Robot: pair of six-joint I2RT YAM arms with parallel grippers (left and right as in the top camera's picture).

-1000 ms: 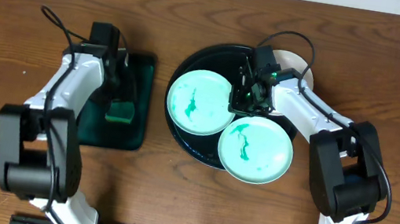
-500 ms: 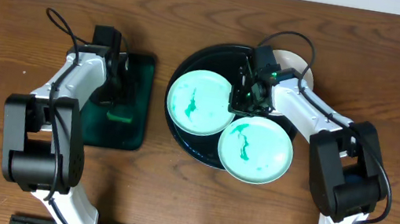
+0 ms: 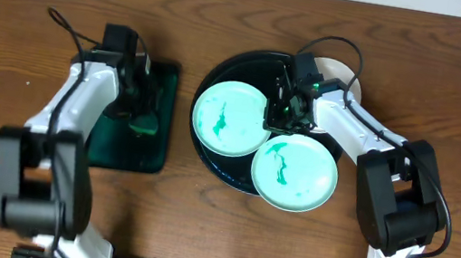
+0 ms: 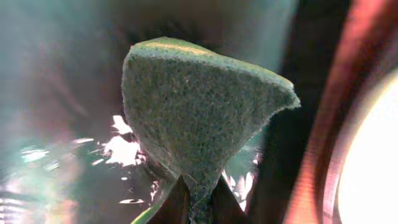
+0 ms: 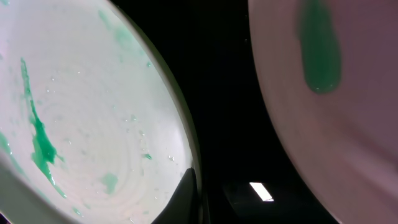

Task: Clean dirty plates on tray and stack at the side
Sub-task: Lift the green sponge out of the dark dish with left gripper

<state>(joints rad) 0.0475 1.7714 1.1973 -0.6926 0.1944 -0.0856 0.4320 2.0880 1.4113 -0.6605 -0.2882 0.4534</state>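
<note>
Left gripper [image 4: 198, 199] newly clamped, green sponge [image 4: 199, 106] pinched

— We see white shells on the left arm [image 3: 79, 102] and the right arm [image 3: 350, 129], with chunky black blocks [image 3: 398, 204] at the joints.
— We agree. A thin black cable [image 3: 61, 23] loops off each, and the left gripper [image 4: 199, 202] ends in dark wedge-shaped tips.

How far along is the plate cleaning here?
Done: nothing visible. The left mint plate and the front mint plate show green smears on the black tray; none is stacked aside. In hand: the left gripper is shut on a green sponge; the right gripper is closed at one smeared plate's rim. Left: wiping every plate, including the partly hidden white plate, then stacking.
</note>
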